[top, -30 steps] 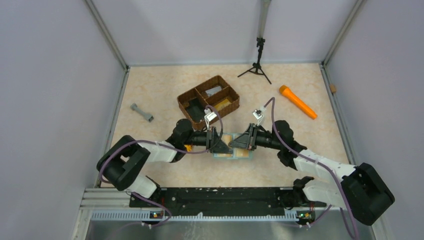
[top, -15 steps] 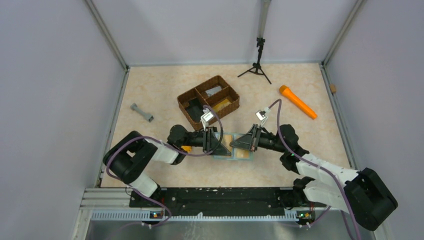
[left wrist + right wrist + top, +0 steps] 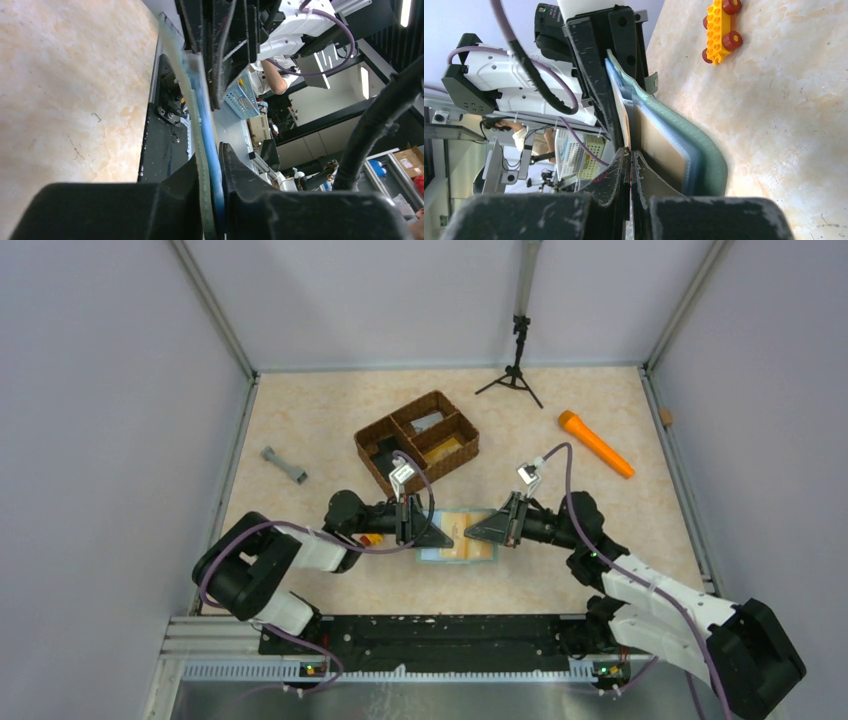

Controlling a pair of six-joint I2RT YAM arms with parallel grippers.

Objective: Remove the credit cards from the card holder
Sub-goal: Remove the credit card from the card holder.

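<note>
The pale marbled surface (image 3: 330, 420) carries everything but the card holder, and the brown woven basket (image 3: 417, 440) sits just beyond the left gripper (image 3: 438, 539), out of the way of this step. The card holder (image 3: 457, 550) is held spread open between the two grippers, all of it lifted off the surface. From the left wrist view, the left gripper (image 3: 210, 167) is clamped on its near-left flap's grey-green and blue edge (image 3: 199, 125), which runs straight out from between its fingers. The right gripper (image 3: 630, 153) faces it with its fingers pressed almost together on a thin pale sheet. I take that for a credit card (image 3: 626, 120), though at this angle it could be a pocket leaf instead. The step in hand looks like drawing that card free. To do it well, the left gripper should hold the flap firmly and not give. The right gripper should pull back along the card's own plane, away from the left gripper, slowly. Any twist would likely bind the card in the pocket or drag the whole holder along.
</note>
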